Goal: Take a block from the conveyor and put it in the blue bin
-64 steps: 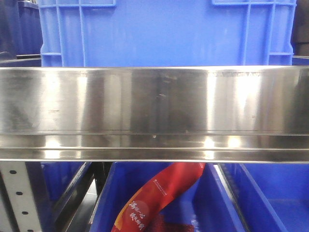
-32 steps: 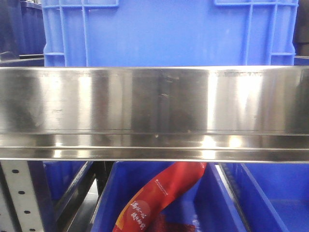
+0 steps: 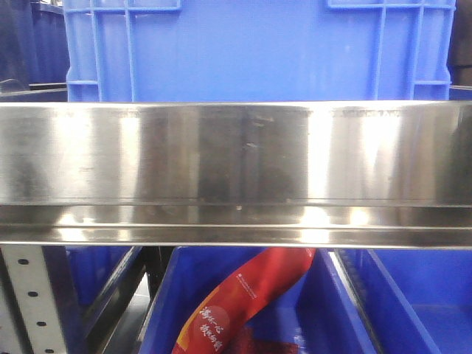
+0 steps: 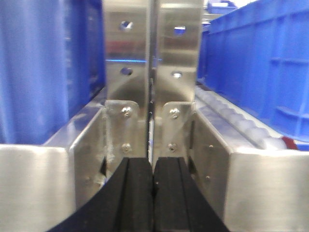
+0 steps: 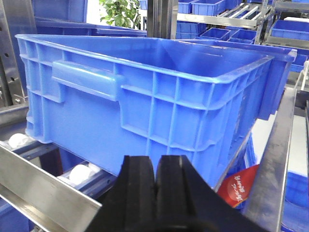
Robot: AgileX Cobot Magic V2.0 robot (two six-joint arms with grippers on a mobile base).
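The block and the conveyor are out of view in every frame. A large blue bin (image 3: 251, 51) stands on the rack behind a steel rail (image 3: 236, 169). In the right wrist view the same kind of blue bin (image 5: 145, 96) fills the frame, open-topped, resting on white rollers (image 5: 79, 174). My right gripper (image 5: 155, 179) is shut with nothing in it, low in front of that bin's near wall. My left gripper (image 4: 153, 179) is also shut and empty, pointing at two steel upright plates (image 4: 152, 58) between blue bin walls.
A red printed packet (image 3: 243, 302) lies in a lower blue bin under the rail, and the red packet (image 5: 239, 186) also shows at the right of the right wrist view. A perforated metal upright (image 3: 29, 302) stands at the lower left. A roller track (image 4: 241, 123) runs beside the left gripper.
In the front view the bin and the upright slid slightly to the right a second ago, then held still. No gripper shows in those frames.
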